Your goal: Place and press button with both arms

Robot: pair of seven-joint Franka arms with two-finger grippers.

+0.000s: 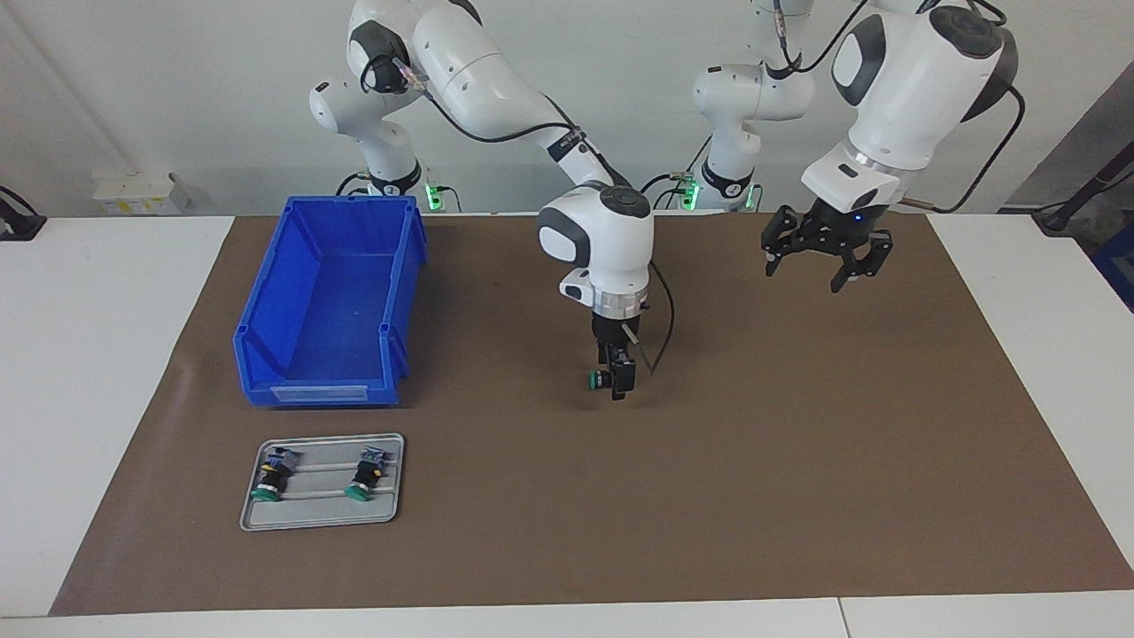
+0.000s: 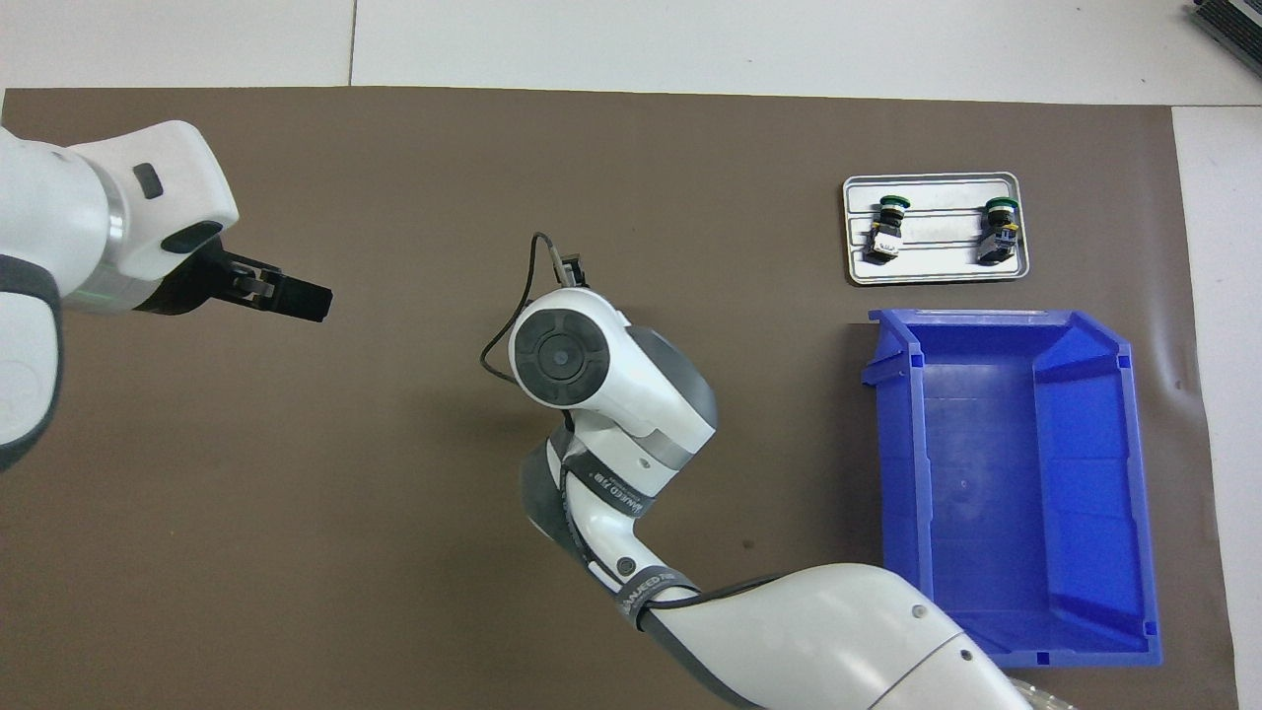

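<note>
A button (image 1: 595, 379) with a green cap and black body hangs sideways just above the middle of the brown mat (image 1: 797, 461), at the fingertips of my right gripper (image 1: 617, 383), which points straight down and is opening. In the overhead view the right wrist (image 2: 562, 355) covers this button and the fingers. My left gripper (image 1: 824, 266) hangs open and empty, high over the mat toward the left arm's end, and it also shows in the overhead view as the left gripper (image 2: 296, 296).
A grey tray (image 1: 319, 518) (image 2: 937, 266) holds two more green-capped buttons (image 1: 270, 478) (image 1: 366, 474), lying apart. Beside it, nearer to the robots, stands an empty blue bin (image 1: 328, 310) (image 2: 986, 493). White table borders the mat.
</note>
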